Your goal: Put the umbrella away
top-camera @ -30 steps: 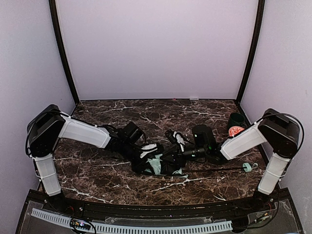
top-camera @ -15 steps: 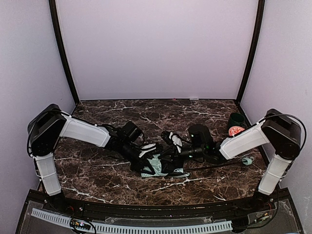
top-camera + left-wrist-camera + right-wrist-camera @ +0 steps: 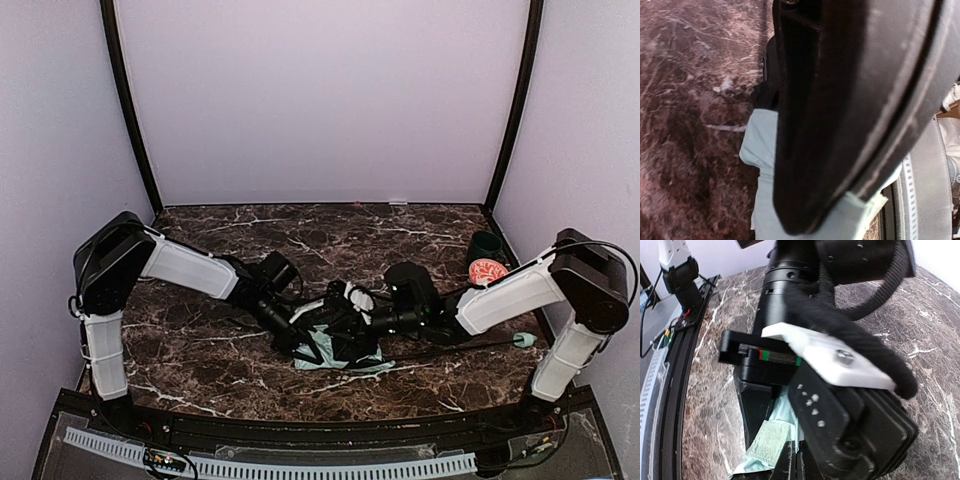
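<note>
The umbrella [image 3: 336,358] lies half-collapsed mid-table, mint fabric under black folds. Its thin shaft [image 3: 450,349] runs right to the small mint handle [image 3: 522,340]. My left gripper [image 3: 308,328] reaches into the bundle from the left. In the right wrist view, the left gripper [image 3: 782,415] is shut on mint fabric. A hard black gripper part fills much of the left wrist view over mint cloth [image 3: 760,150] and hides those fingers. My right gripper [image 3: 352,318] meets the bundle from the right. Its fingertips [image 3: 799,465] are pressed shut beside a mint Velcro strap [image 3: 766,439].
A dark green cup [image 3: 486,245] and a small orange-and-white round object [image 3: 487,270] sit at the right edge, behind the right forearm. Both arms crowd the marble table [image 3: 200,350] at its middle. Purple walls enclose three sides.
The left gripper has closed onto the umbrella fabric. Both arms and the bundle have shifted slightly right, and the handle has slid a little right.
</note>
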### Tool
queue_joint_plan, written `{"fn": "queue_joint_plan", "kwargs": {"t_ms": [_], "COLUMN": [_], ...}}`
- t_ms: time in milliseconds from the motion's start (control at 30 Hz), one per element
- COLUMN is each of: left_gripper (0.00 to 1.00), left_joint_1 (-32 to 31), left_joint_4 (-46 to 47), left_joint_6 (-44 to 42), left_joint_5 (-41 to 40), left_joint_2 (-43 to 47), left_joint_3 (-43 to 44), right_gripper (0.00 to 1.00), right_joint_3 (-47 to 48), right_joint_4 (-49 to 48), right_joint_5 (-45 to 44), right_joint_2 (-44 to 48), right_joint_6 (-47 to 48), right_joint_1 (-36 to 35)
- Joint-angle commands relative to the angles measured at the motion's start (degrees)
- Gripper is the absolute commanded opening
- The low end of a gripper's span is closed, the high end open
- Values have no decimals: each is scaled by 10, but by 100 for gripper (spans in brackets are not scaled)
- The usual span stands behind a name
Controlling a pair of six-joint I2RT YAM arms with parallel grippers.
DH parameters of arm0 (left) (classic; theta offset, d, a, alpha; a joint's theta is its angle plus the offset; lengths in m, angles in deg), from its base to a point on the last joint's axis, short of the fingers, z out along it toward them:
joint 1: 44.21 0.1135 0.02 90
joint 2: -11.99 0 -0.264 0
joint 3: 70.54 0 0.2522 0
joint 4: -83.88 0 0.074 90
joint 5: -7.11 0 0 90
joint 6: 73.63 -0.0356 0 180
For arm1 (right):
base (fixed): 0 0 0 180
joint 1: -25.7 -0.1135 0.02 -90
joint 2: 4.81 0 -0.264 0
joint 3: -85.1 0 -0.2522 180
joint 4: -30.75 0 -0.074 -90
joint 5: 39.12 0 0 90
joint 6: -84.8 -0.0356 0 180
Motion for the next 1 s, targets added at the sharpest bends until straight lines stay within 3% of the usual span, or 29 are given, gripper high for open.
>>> {"fn": "queue_joint_plan", "kwargs": {"t_ms": [0,100,167,300,433,500,533,767,967], "left_gripper": [0,0,7,41,67,94,98,99,99], "left_joint_1": [8,8,8,10,10,10,10,10,4], "left_joint_4": [-80,-98,-95,-55,13,51,70,104,134], "left_joint_6": [18,14,24,48,42,42,37,-10,-48], "left_joint_5": [-50,-53,-72,-152,-186,-202,-207,-188,-179], "left_joint_2": [-62,-73,-74,-52,0,24,36,99,217], "left_joint_3": [6,19,22,9,-21,-41,-51,-96,-171], "right_gripper": [0,0,0,0,0,0,0,0,0], "right_joint_3": [27,23,28,19,-11,-20,-24,-27,-22], "right_joint_4": [-137,-138,-133,-105,-106,-105,-107,-111,-111], "right_joint_5": [73,37,27,14,9,4,3,8,22], "right_joint_2": [80,73,59,24,3,-7,-13,-35,-38], "right_joint_6": [59,60,59,65,62,59,57,45,39], "right_joint_1": [-43,-51,-51,-51,-50,-48,-46,-34,-17]}}
